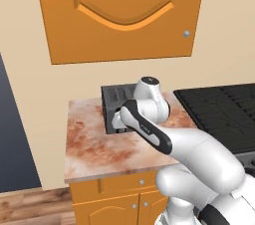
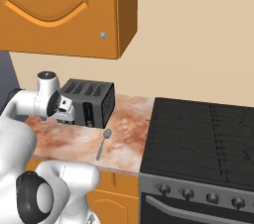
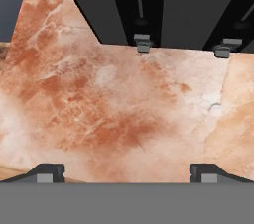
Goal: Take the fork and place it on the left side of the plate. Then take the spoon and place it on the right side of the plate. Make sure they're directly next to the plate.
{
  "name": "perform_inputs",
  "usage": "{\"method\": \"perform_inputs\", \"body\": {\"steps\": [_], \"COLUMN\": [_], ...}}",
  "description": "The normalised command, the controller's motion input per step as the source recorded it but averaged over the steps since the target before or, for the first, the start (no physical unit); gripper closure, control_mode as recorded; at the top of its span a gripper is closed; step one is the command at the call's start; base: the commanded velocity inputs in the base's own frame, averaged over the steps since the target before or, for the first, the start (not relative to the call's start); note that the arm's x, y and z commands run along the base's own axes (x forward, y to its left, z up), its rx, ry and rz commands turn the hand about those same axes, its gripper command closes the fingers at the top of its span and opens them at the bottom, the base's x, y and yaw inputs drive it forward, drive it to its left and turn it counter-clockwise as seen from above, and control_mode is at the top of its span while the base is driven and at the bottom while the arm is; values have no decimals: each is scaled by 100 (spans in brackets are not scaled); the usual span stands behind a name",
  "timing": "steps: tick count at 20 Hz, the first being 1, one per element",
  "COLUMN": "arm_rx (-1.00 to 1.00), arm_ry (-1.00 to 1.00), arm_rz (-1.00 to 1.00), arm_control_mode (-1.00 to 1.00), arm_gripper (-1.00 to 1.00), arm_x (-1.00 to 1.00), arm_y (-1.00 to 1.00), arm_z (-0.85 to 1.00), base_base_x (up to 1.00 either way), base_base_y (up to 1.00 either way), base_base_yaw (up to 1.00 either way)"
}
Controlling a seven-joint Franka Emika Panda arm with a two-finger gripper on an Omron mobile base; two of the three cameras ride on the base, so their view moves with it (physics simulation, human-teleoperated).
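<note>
An all-silver spoon (image 2: 102, 144) lies on the marble counter (image 2: 64, 141) near its front edge, bowl toward the toaster, just left of the stove. My gripper (image 3: 127, 174) hovers over bare counter in front of the toaster's left part, to the left of the spoon and apart from it. In the hand view its two fingertips (image 3: 47, 173) stand wide apart with nothing between them, so it is open. The hand (image 2: 63, 110) sits close to the toaster's left end. The fork and the plate are out of view.
A black toaster (image 2: 89, 101) with several slots stands at the back of the counter, its levers (image 3: 143, 43) facing the hand. A black stove (image 2: 203, 139) adjoins the counter on the right. An orange wall cabinet (image 1: 119, 12) hangs overhead. The counter's left edge (image 1: 67, 139) drops off.
</note>
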Motion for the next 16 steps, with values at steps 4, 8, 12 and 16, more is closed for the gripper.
{"method": "perform_inputs", "body": {"steps": [4, 8, 12, 16], "arm_rx": [0, 0, 0, 0], "arm_ry": [0, 0, 0, 0], "arm_rz": [0, 0, 0, 0], "arm_control_mode": [-100, -100, -100, -100], "arm_gripper": [-100, -100, -100, -100], "arm_x": [0, 0, 0, 0], "arm_y": [0, 0, 0, 0], "arm_z": [0, 0, 0, 0], "base_base_x": [0, 0, 0, 0], "base_base_y": [0, 0, 0, 0], "base_base_yaw": [0, 0, 0, 0]}}
